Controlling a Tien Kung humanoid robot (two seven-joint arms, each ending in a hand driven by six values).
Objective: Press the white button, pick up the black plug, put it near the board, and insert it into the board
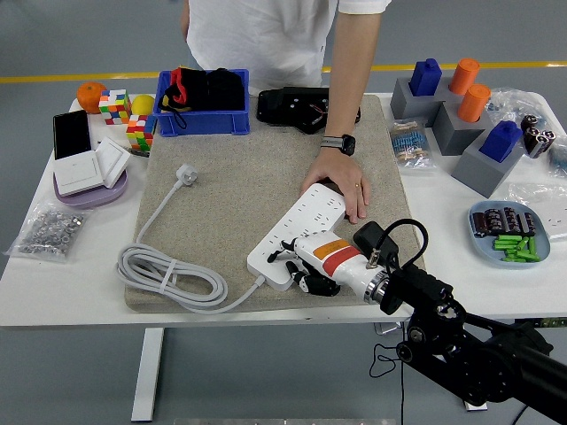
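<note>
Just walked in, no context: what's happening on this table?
The robot's right hand is down on the near end of the white power strip on the beige mat, its fingers on the strip's top. A person's hand across the table rests on the strip's far end, steadying it. The strip's own white plug lies loose on the mat. The left arm isn't visible.

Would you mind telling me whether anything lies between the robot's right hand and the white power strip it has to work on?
Nothing visible does. The right hand is already over the near end of the white power strip on the beige mat. A person's hand rests on the strip's far end, clear of the robot's fingers.
</note>
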